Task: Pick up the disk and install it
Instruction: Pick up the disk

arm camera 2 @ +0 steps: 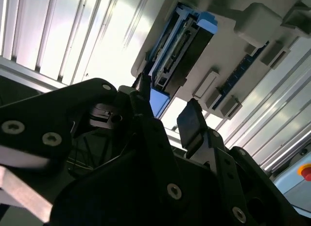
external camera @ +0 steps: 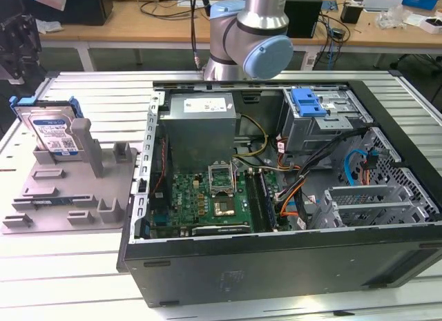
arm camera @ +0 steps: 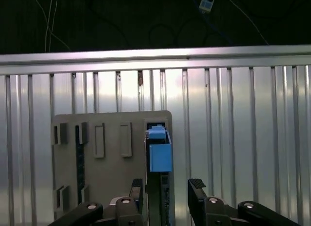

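The disk [external camera: 52, 132] stands on edge, leaning in a slot of the grey holder plate [external camera: 76, 197] on the exterior view's left; its silver face with a blue-and-white label is framed by a blue bracket. In the first wrist view the disk [arm camera: 159, 155] is edge-on, blue bracket toward the camera. My gripper [arm camera: 167, 189] is open just above it, one dark finger [arm camera: 138, 191] on each side and neither touching. The second wrist view shows the disk [arm camera 2: 181, 46] beyond the open gripper [arm camera 2: 167, 107]. In the exterior view the black gripper [external camera: 15, 55] hangs over the disk's far end.
An open computer case [external camera: 276, 190] fills the exterior view's middle and right, holding a motherboard [external camera: 214, 197], a power supply [external camera: 200, 121] and a grey drive cage [external camera: 331, 124] with a blue latch [external camera: 307, 102]. The arm's base [external camera: 248, 31] stands behind the case. The table is ribbed metal [arm camera: 243, 138].
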### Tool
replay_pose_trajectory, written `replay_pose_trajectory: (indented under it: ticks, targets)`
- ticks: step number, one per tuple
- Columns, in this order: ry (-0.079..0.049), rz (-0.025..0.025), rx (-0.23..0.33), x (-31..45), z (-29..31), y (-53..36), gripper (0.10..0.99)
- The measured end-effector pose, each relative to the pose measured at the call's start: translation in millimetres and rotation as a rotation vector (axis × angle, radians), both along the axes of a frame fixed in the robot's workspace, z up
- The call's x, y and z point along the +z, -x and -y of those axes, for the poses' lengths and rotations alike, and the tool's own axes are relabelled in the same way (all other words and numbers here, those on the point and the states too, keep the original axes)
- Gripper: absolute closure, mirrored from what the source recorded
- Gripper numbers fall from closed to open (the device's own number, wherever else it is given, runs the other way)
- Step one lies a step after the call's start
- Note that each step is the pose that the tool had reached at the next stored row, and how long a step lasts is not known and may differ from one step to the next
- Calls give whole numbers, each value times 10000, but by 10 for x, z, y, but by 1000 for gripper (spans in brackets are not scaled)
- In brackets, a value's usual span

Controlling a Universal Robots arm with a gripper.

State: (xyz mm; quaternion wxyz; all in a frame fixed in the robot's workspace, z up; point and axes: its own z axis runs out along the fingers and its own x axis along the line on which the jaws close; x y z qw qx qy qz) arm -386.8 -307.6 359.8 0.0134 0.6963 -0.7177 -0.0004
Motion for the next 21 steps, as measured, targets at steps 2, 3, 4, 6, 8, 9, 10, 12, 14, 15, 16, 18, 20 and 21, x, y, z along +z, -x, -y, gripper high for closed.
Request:
replay_pose_trajectory:
  ticks: [2,3,4,6,8,9,10,12,14,15,16,18,20,21]
  targets:
    - [-1,34,28,-4,0,10,592]
    - [-1,45,44,-5,0,21,592]
    - [0,49,51,-6,0,31,592]
    - [0,50,65,-8,1,48,592]
    - [0,50,86,-10,0,63,592]
    - [0,49,96,-11,0,68,592]
    - [-1,50,111,-14,0,74,592]
    - [-2,52,145,-24,0,84,592]
    - [0,48,196,-46,1,98,592]
    - [0,49,208,-53,2,103,592]
    - [0,48,218,-59,2,107,592]
    - [-1,50,239,-72,4,116,592]
    - [-2,52,262,-86,7,127,592]
    - [-2,51,272,-90,8,132,592]
